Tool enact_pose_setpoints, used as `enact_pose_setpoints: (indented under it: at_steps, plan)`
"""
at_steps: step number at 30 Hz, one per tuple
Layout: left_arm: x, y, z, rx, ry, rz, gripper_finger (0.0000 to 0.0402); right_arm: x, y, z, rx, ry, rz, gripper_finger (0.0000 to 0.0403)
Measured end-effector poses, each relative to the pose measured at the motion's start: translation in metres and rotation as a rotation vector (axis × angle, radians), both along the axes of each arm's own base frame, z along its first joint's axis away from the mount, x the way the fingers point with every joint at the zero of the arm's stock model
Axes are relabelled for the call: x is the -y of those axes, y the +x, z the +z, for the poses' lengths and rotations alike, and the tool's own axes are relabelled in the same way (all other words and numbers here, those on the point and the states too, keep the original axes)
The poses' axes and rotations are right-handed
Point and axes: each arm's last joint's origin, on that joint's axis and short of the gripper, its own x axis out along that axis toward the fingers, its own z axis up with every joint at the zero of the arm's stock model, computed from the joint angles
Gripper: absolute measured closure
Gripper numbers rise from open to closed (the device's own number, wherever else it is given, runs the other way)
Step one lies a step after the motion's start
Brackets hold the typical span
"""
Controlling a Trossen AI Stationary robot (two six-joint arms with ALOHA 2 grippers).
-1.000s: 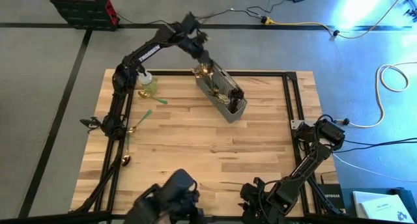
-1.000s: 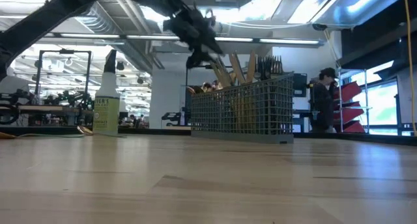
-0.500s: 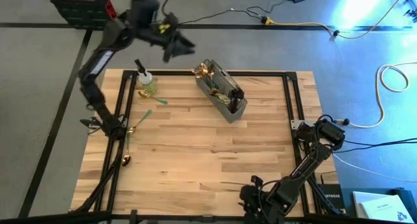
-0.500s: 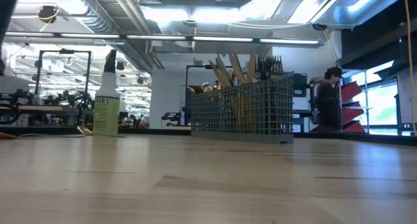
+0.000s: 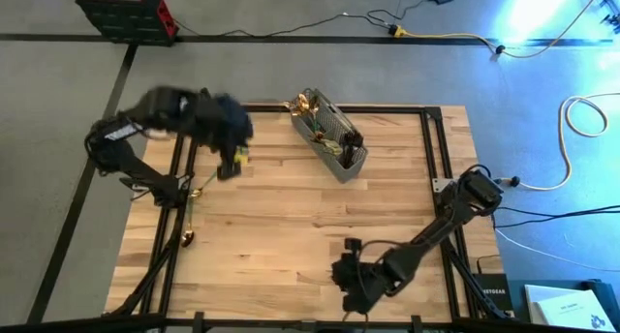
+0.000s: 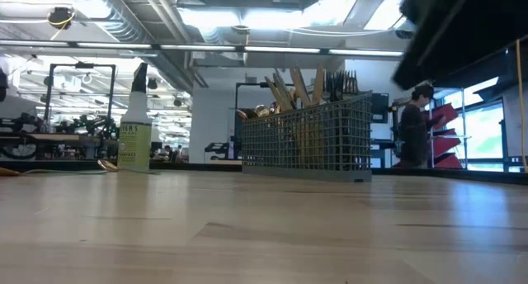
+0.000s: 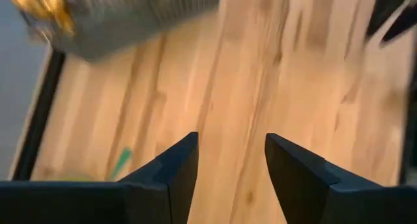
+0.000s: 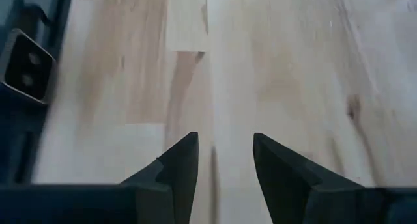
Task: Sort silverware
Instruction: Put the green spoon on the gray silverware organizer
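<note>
A grey wire-mesh caddy stands on the table's far middle, with gold and dark silverware upright in it. Loose silverware lies on the left side of the table: a gold spoon and another gold piece by the left rail. A green handle shows in the left wrist view. My left gripper hangs open above the far left of the table, left of the caddy, with nothing between its fingers. My right gripper is open over bare wood near the front edge.
A spray bottle with green liquid stands at the far left; in the high view my left arm hides it. Black rails frame the table. A blurred dark arm part fills the low view's upper right. A person stands in the room behind.
My left gripper has left the caddy. It swung out past the table's far left corner, then came back and down over the far left of the table, turning as it went. My right gripper has moved a little toward the table's left and rolled.
</note>
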Motion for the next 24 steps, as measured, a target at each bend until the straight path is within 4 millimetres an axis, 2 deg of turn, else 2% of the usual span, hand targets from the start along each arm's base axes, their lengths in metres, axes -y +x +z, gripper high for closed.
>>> enact_pose_setpoints:
  at_steps: [3, 7, 13, 18, 24]
  plan:
    - [0.02, -0.002, -0.032, -0.08, 0.021, 0.017, 0.024, 0.011, 0.008, 0.0, -0.025, -0.041, 0.061, 0.0272]
    - [0.045, -0.01, -0.084, -0.144, 0.054, 0.08, 0.024, 0.023, 0.017, 0.0, -0.039, -0.105, 0.121, 0.0272]
    - [0.07, -0.032, -0.166, -0.239, 0.069, 0.173, 0.024, 0.039, 0.032, 0.001, -0.043, -0.157, 0.249, 0.0272]
    - [0.072, -0.055, -0.216, -0.384, 0.077, 0.382, 0.024, 0.049, 0.044, 0.004, -0.011, -0.147, 0.347, 0.0272]
    - [0.061, -0.071, -0.248, -0.523, 0.071, 0.475, 0.024, 0.056, 0.05, 0.005, -0.005, -0.132, 0.375, 0.0272]
